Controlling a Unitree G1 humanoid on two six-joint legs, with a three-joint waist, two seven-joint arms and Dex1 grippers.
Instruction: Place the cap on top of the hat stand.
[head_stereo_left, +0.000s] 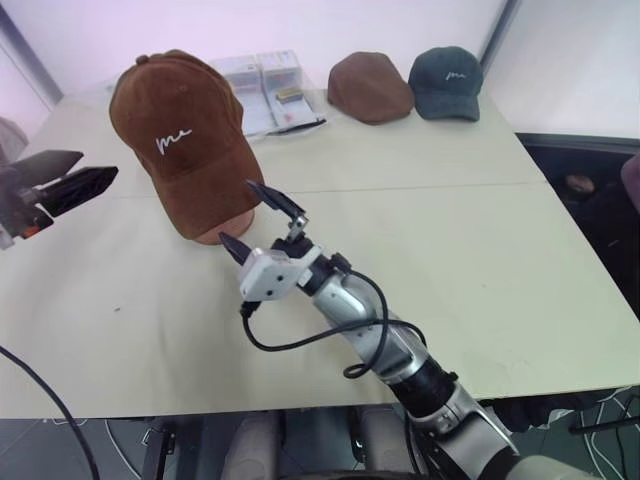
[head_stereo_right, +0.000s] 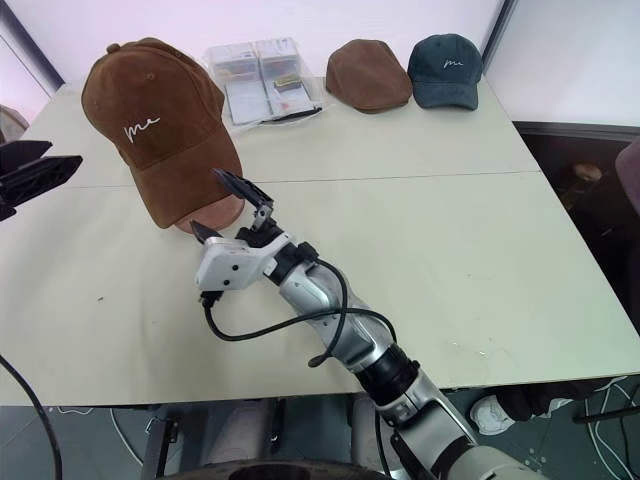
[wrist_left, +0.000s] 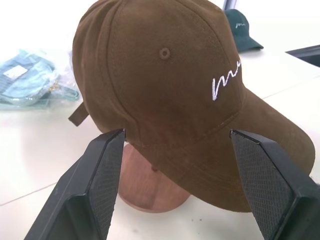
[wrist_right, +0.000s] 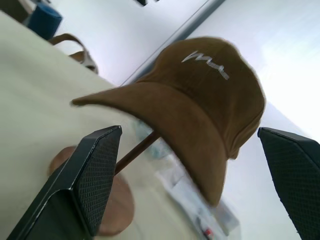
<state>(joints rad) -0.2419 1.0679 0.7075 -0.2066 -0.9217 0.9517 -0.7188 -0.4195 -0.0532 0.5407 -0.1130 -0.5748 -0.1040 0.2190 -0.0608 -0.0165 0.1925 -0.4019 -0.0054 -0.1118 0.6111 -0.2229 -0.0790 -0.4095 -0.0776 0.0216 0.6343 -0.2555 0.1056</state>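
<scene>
Head views: My right arm reaches forward and to the left across the table (head_stereo_left: 480, 300), forearm rising from the near edge. My right gripper (head_stereo_left: 262, 218) sits just in front of the cap (head_stereo_left: 180, 140), pointing slightly upward toward it, fingers spread wide and holding nothing. My left gripper (head_stereo_left: 62, 180) is at the left edge, pointing level toward the cap from that side, apart from it. The cap sits high on the hat stand (head_stereo_right: 215, 215), of which a sliver of reddish base shows under the brim. The crown is up, the script faces me, and the brim slopes down toward my right gripper. At the far edge lie a plain brown cap (head_stereo_left: 369, 87), a dark green cap (head_stereo_left: 446, 83) and a clear packet of papers (head_stereo_left: 262, 90).

Left wrist view: My two fingers (wrist_left: 95, 185) stand wide apart, nothing between them. The cap is ahead, seen from its side, and the round wooden base (wrist_left: 150, 182) rests on the table beneath it.

Right wrist view: My fingers (wrist_right: 85, 185) are wide open and empty. The cap's brim juts toward me and downward; the stand's thin rod (wrist_right: 137, 150) runs from under the cap to the base disc.
</scene>
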